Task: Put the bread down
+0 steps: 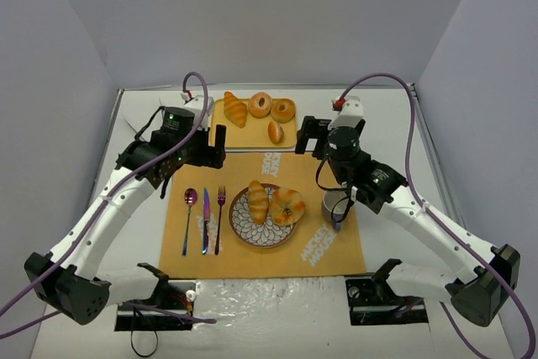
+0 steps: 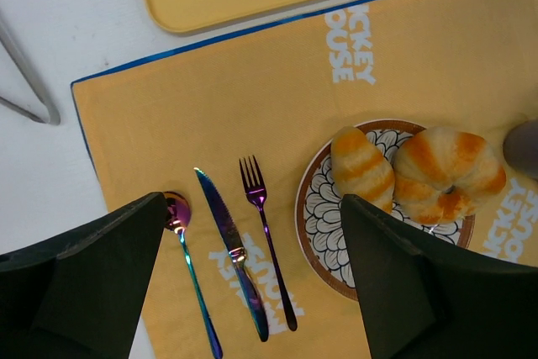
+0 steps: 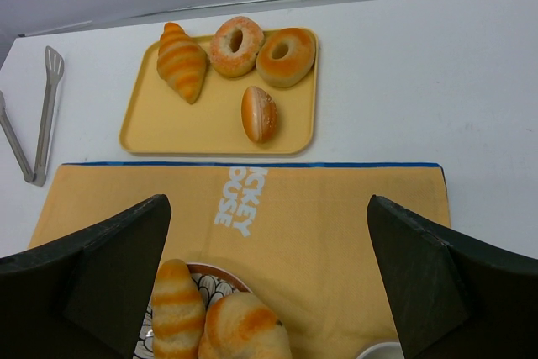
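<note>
Roll (image 1: 258,201) and bun (image 1: 287,205) on the plate (image 1: 239,226)
They touch (side by side); left gripper (image 2: 252,201) and right gripper (image 3: 267,201) both gape wide, holding nothing.

I logged roll (image 1: 258,201) left of bun (image 1: 287,206) on the plate (image 1: 243,226), centred on the placemat (image 1: 252,263); spoon (image 1: 189,218), knife (image 1: 205,224), fork (image 1: 220,218) left of it; mug (image 1: 330,204) right; tray (image 1: 252,137) behind.

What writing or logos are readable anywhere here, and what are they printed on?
"CKEY" over "OUSE": white print on the orange placemat, far edge; first letters unclear.
Same print by the knife and beside the plate: fragments only.
No other readable text.
</note>
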Robot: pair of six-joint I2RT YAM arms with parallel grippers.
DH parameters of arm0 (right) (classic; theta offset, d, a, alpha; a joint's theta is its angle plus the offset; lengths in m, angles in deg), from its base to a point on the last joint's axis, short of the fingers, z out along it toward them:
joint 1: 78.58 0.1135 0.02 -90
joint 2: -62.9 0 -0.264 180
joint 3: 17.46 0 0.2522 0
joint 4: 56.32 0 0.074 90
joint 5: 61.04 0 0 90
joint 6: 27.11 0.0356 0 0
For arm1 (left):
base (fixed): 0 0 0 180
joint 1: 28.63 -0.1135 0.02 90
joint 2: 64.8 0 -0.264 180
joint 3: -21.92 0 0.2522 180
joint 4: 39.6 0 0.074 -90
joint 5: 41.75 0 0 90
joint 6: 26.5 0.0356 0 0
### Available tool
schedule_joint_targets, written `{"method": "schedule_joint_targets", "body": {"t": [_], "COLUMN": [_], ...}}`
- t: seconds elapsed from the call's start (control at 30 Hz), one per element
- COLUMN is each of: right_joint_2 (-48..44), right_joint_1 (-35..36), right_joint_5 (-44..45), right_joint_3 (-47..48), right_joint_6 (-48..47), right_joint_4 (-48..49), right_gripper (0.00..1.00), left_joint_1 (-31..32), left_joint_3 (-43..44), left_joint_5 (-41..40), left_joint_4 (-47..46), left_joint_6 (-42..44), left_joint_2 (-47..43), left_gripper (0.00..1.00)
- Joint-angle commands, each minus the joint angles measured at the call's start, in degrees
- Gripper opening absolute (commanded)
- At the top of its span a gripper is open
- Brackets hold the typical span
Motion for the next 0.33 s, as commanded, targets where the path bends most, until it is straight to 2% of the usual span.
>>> {"method": "schedule_joint_targets", "body": {"t": [0.0, 0.3], "right_joint_2": [-1.2, 0.1], "right_joint_1": [-0.2, -0.2], "right_joint_5": [2.1, 3.0], "right_joint_3": [3.6, 4.2], "right_joint_6": [-0.9, -0.6], "right_joint_4": [3.1, 3.2], "right_gripper": [1.00, 1.00], "left_joint_1": [0.3, 0.4], "left_joint_3": [-0.8, -1.7], "left_joint_5": [4.7, 5.2], "left_joint_4": [-8.0, -8.8], "left_joint_6": [1.4, 1.7], "left_joint_2": [-1.1, -2.2], "left_gripper": [0.82, 0.82]}}
